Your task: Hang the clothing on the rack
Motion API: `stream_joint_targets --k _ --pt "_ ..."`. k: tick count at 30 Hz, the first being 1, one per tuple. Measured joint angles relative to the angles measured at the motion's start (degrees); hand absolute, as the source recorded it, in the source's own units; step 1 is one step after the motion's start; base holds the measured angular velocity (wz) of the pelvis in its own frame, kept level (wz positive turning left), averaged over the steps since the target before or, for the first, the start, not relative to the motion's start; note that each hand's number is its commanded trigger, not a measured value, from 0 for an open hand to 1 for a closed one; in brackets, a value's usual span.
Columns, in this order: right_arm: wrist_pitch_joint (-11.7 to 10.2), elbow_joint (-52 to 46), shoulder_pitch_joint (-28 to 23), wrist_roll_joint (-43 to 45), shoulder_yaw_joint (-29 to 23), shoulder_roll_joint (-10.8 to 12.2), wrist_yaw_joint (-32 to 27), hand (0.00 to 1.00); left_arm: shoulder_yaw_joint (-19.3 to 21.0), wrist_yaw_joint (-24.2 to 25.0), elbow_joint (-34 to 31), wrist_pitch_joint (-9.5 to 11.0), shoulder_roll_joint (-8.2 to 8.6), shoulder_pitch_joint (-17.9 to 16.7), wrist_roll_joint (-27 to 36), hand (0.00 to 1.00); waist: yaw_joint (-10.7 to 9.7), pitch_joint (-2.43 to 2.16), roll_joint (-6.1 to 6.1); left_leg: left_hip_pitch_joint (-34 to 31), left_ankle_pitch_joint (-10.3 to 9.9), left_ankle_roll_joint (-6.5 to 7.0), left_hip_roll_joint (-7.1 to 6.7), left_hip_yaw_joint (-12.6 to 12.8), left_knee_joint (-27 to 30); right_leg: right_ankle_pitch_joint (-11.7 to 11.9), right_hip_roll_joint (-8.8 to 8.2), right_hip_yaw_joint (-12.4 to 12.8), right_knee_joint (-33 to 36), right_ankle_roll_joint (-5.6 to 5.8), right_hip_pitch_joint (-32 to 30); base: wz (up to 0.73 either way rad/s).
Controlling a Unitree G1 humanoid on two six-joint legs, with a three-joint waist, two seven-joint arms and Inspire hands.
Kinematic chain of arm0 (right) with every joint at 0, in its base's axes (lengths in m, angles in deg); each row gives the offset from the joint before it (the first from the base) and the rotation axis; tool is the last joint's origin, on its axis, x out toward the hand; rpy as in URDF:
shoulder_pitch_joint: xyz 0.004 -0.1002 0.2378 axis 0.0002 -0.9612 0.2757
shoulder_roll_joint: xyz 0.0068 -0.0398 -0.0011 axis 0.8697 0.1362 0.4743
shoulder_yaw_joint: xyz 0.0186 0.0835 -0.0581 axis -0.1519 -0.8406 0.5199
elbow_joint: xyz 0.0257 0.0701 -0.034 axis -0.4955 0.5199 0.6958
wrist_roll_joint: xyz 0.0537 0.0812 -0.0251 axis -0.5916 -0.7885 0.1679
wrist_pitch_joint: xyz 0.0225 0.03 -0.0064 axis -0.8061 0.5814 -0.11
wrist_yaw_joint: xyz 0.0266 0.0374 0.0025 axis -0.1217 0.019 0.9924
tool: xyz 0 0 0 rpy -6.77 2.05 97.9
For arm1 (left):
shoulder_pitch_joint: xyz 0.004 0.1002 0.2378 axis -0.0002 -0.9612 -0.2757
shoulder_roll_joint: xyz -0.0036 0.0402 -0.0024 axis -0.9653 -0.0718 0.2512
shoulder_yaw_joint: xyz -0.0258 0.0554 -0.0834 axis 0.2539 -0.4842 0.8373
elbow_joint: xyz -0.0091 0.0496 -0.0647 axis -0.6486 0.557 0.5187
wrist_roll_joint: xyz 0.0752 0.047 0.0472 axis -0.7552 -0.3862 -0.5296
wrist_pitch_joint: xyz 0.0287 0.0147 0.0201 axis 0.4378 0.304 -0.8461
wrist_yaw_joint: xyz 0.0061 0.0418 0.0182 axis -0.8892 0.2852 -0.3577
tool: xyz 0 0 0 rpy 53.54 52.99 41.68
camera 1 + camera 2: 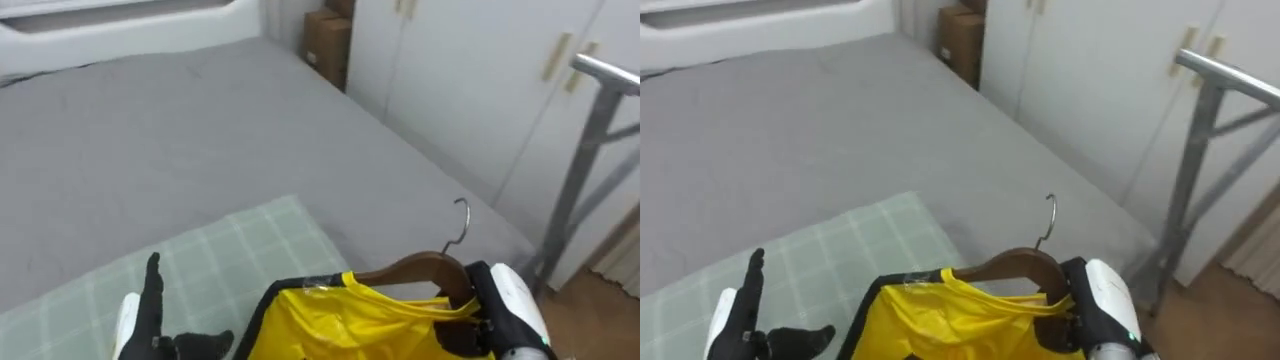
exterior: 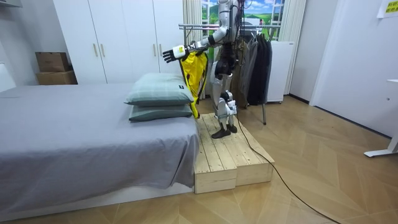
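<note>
Okay, right robot hand (image 1: 508, 298) is low at the right edge of my head view. Its fingers are clenched round the right shoulder of the wooden hanger (image 1: 415, 270), with yellow cloth bunched at the grip. The hanger's metal hook (image 1: 462, 222) sticks up free, touching nothing. The yellow garment (image 1: 340, 320), dark along its edge, hangs from that hanger over the near end of the bed. Left robot hand (image 1: 150, 315) is at the lower left, released, fingers straight and thumb out. It holds nothing and hovers above the green checked pillow (image 1: 230, 250).

Moving outward: that pillow lies on the grey bed (image 1: 200, 130), and in the room view I count 2 pillows stacked. Off to my right, the grey metal rack (image 1: 590, 140) has its post and top bar between the hanger and the white wardrobe (image 1: 470, 80). The hook is apart from that bar, lower and to its left. A cardboard box (image 1: 328, 45) sits in the gap between bed and wardrobe.

From the room view, the robot stands upright on a wooden platform (image 2: 230, 155) beside the bed, arms out toward the pillows. Dark clothes (image 2: 258, 62) hang on the rack right behind it.
</note>
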Motion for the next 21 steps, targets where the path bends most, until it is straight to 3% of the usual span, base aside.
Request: stream_joint_targets --k 2,3,4,5,7,8,10,11,13,14,16,17,19,21 --pt "0.0 0.0 1.1 -0.1 0.0 0.0 0.1 1.0 -0.2 -0.3 0.5 0.0 -0.09 0.0 -0.1 0.0 -1.1 0.12 -0.22 -0.9 -0.8 -0.48 2.8 0.1 3.7 -0.4 1.52 1.0 0.0 -1.25 -0.5 -0.33" --pt "0.0 0.0 1.7 -0.1 0.0 0.0 0.1 1.0 -0.7 -0.7 0.9 -0.2 -0.04 0.0 -0.1 0.0 -1.0 0.1 -0.27 -1.4 -1.2 -0.92 4.36 -0.8 6.3 -0.7 2.99 2.8 0.0 -2.14 -0.9 -0.49" --pt "0.0 -0.1 2.4 0.0 0.0 0.0 0.3 1.0 -1.1 -0.9 1.0 -0.3 0.05 -0.1 -0.1 0.0 -0.9 0.1 -0.27 -2.2 -1.4 -1.38 5.76 -3.5 8.4 -0.5 4.14 3.7 -0.1 -3.08 -1.1 -0.55" --pt "0.0 -0.1 2.8 0.0 0.0 0.0 0.5 1.0 -1.1 -0.9 1.0 -0.3 0.14 -0.1 -0.1 0.0 -0.9 0.1 -0.2 -2.7 -1.4 -1.59 6.33 -5.6 9.4 -0.4 4.71 4.3 -0.1 -3.53 -1.2 -0.62" --pt "-0.1 -0.7 3.7 0.0 -0.2 -0.3 1.5 1.0 -1.0 -1.1 1.0 -0.4 1.11 -1.1 -0.2 0.0 0.1 -0.15 0.09 -3.5 -0.5 -3.02 5.38 -17.4 10.2 0.1 6.39 8.4 0.1 -4.57 -1.7 -0.93" --pt "-0.1 -0.8 4.2 0.0 -0.2 -0.3 1.9 1.0 -1.0 -1.1 1.0 -0.4 1.22 -1.5 -0.2 0.0 0.6 -0.29 0.31 -3.7 -0.2 -3.38 4.93 -20.4 10.2 0.4 6.77 9.8 0.1 -4.95 -1.8 -1.25" --pt "-0.1 -1.3 5.5 -0.1 0.1 -0.3 2.2 1.0 -1.2 -1.3 1.3 -0.4 1.6 -2.6 -0.1 0.0 1.0 -0.5 0.61 -4.8 1.0 -4.81 1.63 -32.9 9.4 1.1 7.81 15.0 -0.2 -5.4 -2.2 -1.07" --pt "-0.1 -1.6 5.6 -0.1 0.3 -0.3 2.3 1.0 -1.6 -1.5 1.4 -0.4 1.78 -2.8 -0.1 0.0 1.1 -0.53 0.66 -4.9 1.1 -5.2 0.75 -35.2 8.4 1.4 7.98 16.1 -0.4 -5.47 -2.2 -0.97" --pt "-0.1 -2.9 6.3 0.3 1.0 -0.4 2.5 1.0 -2.8 -2.3 1.4 -0.3 2.56 -2.8 -0.1 0.0 1.8 -0.75 1.01 -5.0 2.4 -6.39 -1.94 -41.9 1.0 3.1 8.91 20.7 -1.9 -5.57 -2.6 -1.15" --pt "-0.1 -3.0 6.6 0.4 1.2 -0.3 2.5 1.0 -2.9 -2.5 1.3 -0.3 2.83 -2.8 -0.2 0.0 2.1 -0.82 1.12 -5.0 3.0 -6.79 -2.0 -42.8 -0.8 3.5 9.13 21.7 -2.0 -5.58 -2.9 -1.2" --pt "-0.1 -5.1 6.7 2.0 1.2 0.1 2.5 1.0 -3.9 -3.0 1.3 -0.3 3.08 -2.8 -0.2 0.0 1.9 -1.54 2.11 -5.3 8.5 -7.93 -2.08 -43.8 -4.0 4.1 10.82 25.5 -2.3 -5.2 -3.9 -1.02" --pt "-0.1 -5.6 6.7 2.5 1.3 0.4 2.5 1.0 -4.0 -3.3 1.3 -0.4 2.93 -2.8 -0.1 0.0 1.3 -1.74 1.84 -5.0 8.7 -8.04 -2.32 -43.5 -4.1 4.2 10.73 26.1 -2.6 -4.89 -3.9 -0.56" --pt "0.2 -8.6 6.5 3.4 1.0 0.1 2.6 1.0 -4.4 -3.6 1.3 -0.4 2.78 -2.0 -0.1 0.0 -1.1 -1.67 1.76 -4.2 8.5 -7.62 -2.99 -43.1 -5.4 4.8 10.64 27.2 -4.2 -3.89 -3.8 -0.27" --pt "0.4 -9.8 6.3 3.2 1.0 -0.6 2.6 1.0 -5.0 -3.5 1.3 -0.4 2.22 -1.5 0.2 0.0 -2.0 -1.56 1.61 -3.3 8.2 -7.13 -3.22 -42.7 -6.1 5.3 10.65 27.8 -5.7 -3.35 -2.9 -0.22"
